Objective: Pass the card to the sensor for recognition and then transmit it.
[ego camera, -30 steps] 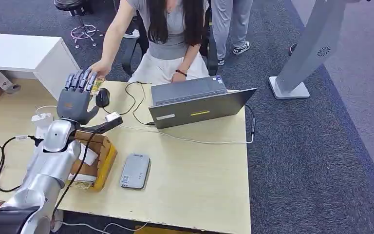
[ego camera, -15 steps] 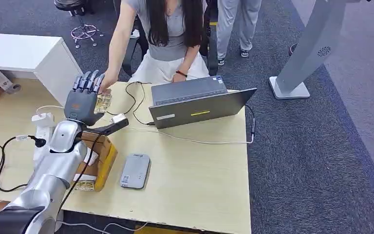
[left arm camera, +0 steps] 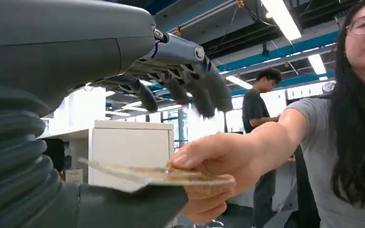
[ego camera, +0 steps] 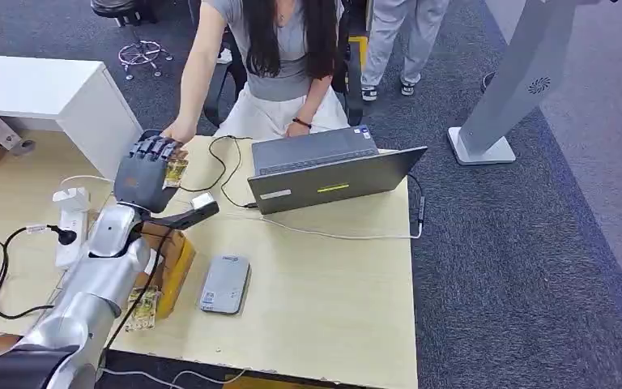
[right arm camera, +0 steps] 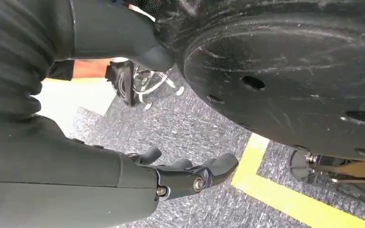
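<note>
One card (ego camera: 175, 171) lies flat between the left hand (ego camera: 147, 172) and a person's hand (ego camera: 180, 132), at the far edge of the table (ego camera: 324, 284), well to the left of the laptop (ego camera: 324, 168). In the left wrist view the card (left arm camera: 157, 175) rests on top of the robot's thick thumb, while the person's hand (left arm camera: 214, 164) pinches its far end between thumb and fingers; the robot's dark fingers (left arm camera: 204, 90) hang spread above the card without touching it, so this hand supports the card from below rather than clamping it. The right hand (right arm camera: 185, 175) hangs low over grey carpet, with its fingers gently curled and nothing in them. One flat grey card reader (ego camera: 225, 284) lies on the table in front of the laptop and to its left, well apart from the card. Just left of the reader stands one open cardboard box (ego camera: 168, 263), partly hidden by the silver left arm. One laptop stands open on the table, its screen tilted toward the seated person (ego camera: 279, 57), and a thin cable runs from it along the table. One white power strip (ego camera: 73, 227) lies far left of the laptop, with a black plug in it. A second person's legs (ego camera: 393, 40) stand behind the seated one.
</note>
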